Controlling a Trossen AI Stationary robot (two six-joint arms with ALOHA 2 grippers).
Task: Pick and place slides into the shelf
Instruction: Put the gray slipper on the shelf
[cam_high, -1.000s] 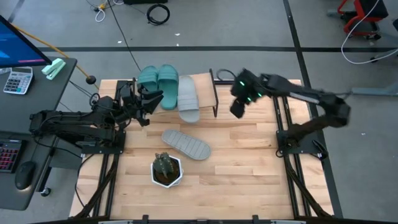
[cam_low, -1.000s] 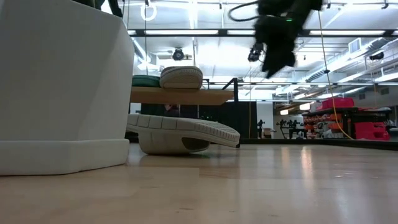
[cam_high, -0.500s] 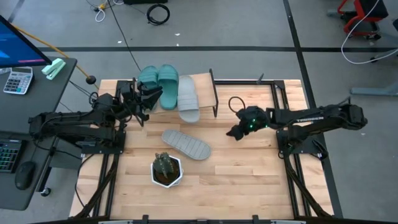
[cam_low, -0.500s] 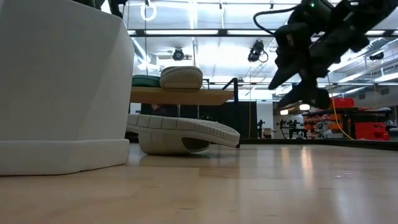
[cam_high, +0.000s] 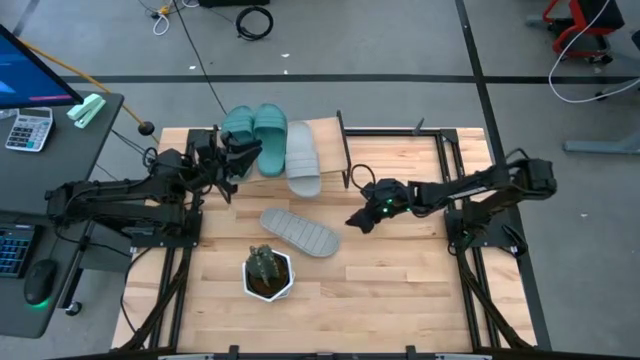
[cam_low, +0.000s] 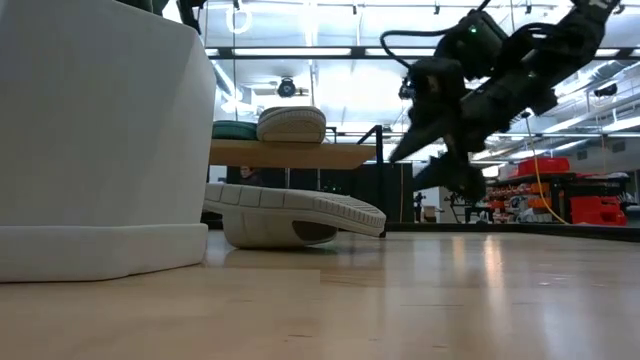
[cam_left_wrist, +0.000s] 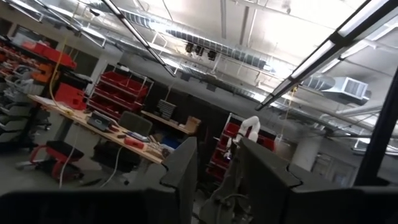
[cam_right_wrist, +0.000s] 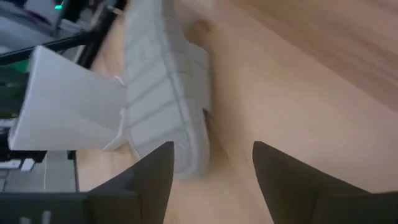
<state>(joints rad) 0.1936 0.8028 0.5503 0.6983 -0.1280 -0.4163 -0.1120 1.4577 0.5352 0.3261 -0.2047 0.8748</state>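
- Table (cam_high: 400, 260): carries the shelf (cam_high: 325, 130), one grey slide (cam_high: 299, 232) sole-up, and a potted plant (cam_high: 268, 272).
- Shelf: two teal slides (cam_high: 254, 135) and a grey slide (cam_high: 303, 158) on top.

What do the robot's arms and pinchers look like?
Both arms are dark, thin and jointed, with black cables looping along them. The right gripper has a small green light glowing behind it. Each gripper, like the left gripper, ends in two flat dark fingers.

table (cam_high: 400, 250): glossy wood | grey slide (cam_high: 300, 232): matt ribbed rubber
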